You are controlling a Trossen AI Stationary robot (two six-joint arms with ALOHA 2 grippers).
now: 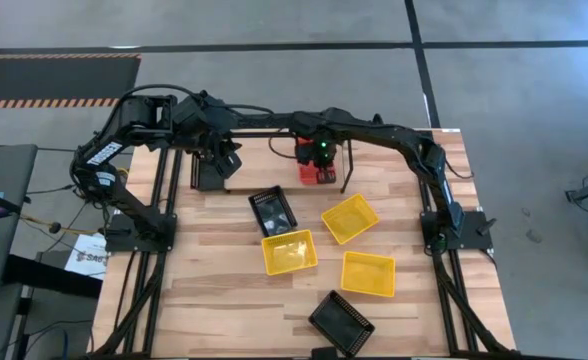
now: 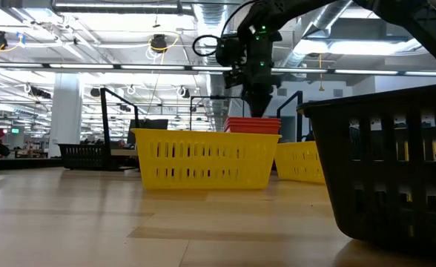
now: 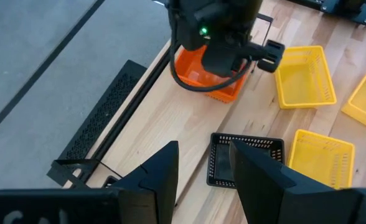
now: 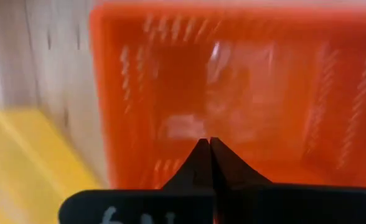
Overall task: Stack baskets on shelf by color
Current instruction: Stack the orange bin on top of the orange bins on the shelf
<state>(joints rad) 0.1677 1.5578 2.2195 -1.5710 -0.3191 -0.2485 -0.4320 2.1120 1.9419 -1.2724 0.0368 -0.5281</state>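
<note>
The right arm reached across the table's far edge, its right gripper point(image 4: 209, 144) pointing down near the middle of that edge with the fingers pressed together. The left arm was folded at the far left corner, its left gripper point(image 3: 203, 163) parted and holding nothing.

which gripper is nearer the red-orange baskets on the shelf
Right. The right gripper hangs shut just above the red-orange baskets; the left gripper waits off to their side.

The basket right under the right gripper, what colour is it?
Red-orange. The basket fills the right wrist view, just beyond the shut right gripper.
</note>
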